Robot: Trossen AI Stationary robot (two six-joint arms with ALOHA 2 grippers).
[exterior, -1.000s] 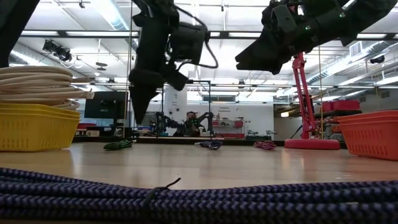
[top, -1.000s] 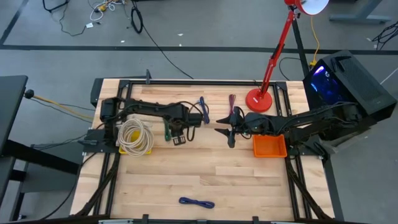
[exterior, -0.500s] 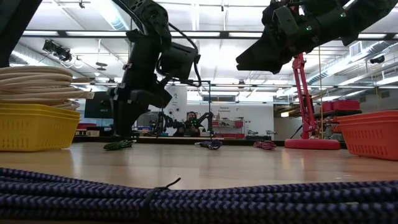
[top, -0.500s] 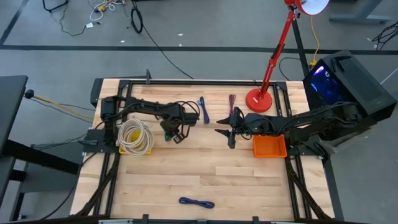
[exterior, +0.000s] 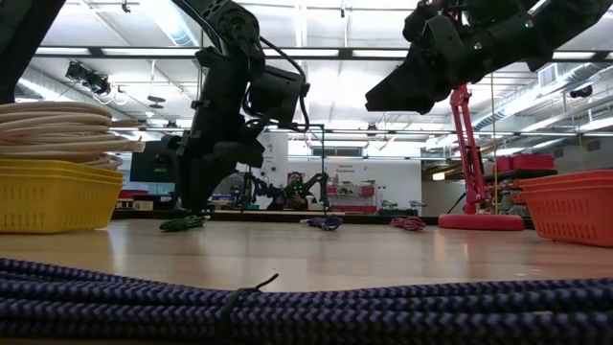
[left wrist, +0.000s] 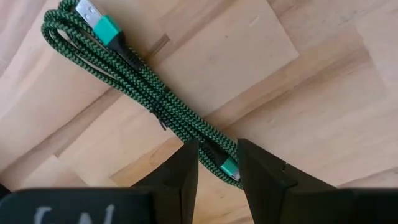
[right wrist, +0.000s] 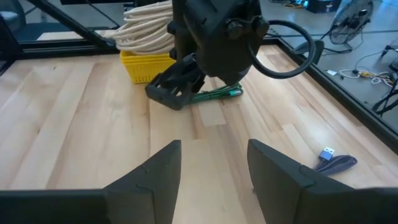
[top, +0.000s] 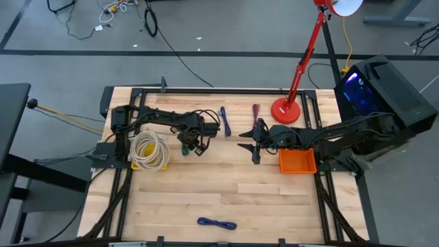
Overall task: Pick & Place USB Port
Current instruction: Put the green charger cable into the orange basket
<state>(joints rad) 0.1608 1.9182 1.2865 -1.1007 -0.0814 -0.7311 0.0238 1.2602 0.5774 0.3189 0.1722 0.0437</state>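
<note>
Green braided USB cable, bundled, lies flat on the wooden tabletop just beside the yellow basket. The left gripper hangs low over it, fingers open and straddling the bundle's near end. Closing well likely means lowering squarely so both fingers catch every strand. The right gripper waits mid-table, fingers open and empty.
</note>
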